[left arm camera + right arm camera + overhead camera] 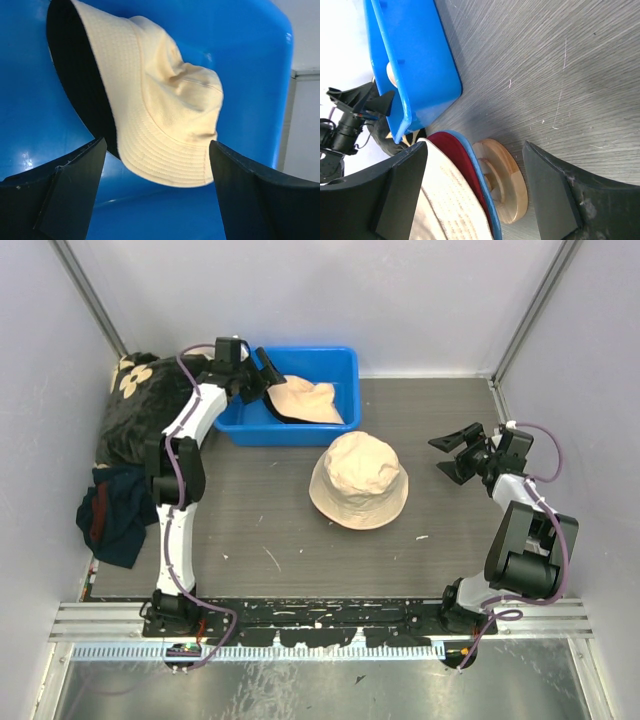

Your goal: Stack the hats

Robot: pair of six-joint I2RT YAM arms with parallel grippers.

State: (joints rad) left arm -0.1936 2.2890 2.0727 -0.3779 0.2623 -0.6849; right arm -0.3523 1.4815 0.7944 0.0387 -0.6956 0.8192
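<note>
A cream hat (pixel 358 479) tops a stack at the table's middle. In the right wrist view its brim (pixel 447 200) lies over a dark red hat (pixel 456 155) and a light blue hat (pixel 481 182) on a round wooden stand (pixel 509 185). A second cream hat (pixel 305 400) lies in the blue bin (pixel 345 368), dark lining showing; it fills the left wrist view (pixel 160 110). My left gripper (pixel 268 375) is open over the bin, just short of that hat's brim. My right gripper (pixel 456 452) is open and empty, right of the stack.
A black blanket with cream flowers (pixel 140 410) is bunched at the far left. A navy cloth with red trim (pixel 112 510) lies in front of it. Grey walls enclose the table on three sides.
</note>
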